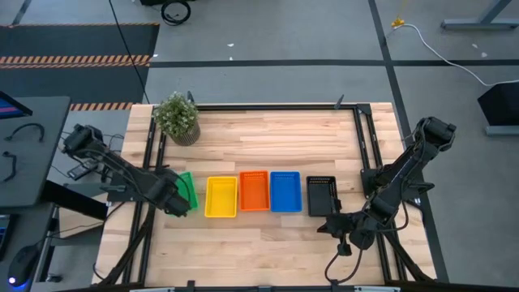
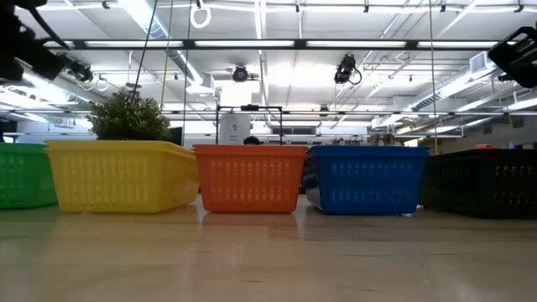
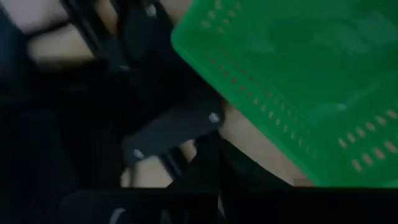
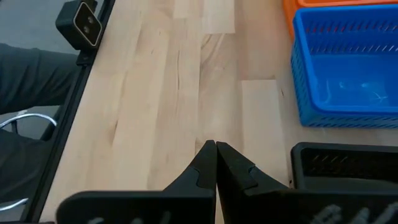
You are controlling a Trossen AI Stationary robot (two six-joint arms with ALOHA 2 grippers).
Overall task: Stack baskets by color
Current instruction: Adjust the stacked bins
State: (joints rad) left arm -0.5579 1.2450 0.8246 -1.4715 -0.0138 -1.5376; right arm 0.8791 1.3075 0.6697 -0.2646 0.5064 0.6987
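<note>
Five baskets stand in a row on the wooden table: green [image 1: 187,188], yellow [image 1: 220,196], orange [image 1: 254,191], blue [image 1: 285,191] and black [image 1: 321,195]. Each rests on its flat bottom. My left gripper [image 1: 176,203] is shut above the table's left edge, over the green basket's left side. In the left wrist view the green basket [image 3: 298,81] lies just beyond my shut fingers [image 3: 210,138], and I see no touch. My right gripper [image 4: 216,149] is shut over bare wood, just near of the black basket [image 4: 345,165].
A potted plant [image 1: 177,118] stands at the far left corner. A black frame rail [image 1: 268,106] runs around the tabletop. A small camera block [image 4: 84,23] sits on the near rail. Bare wood [image 1: 259,243] lies between the row and the near edge.
</note>
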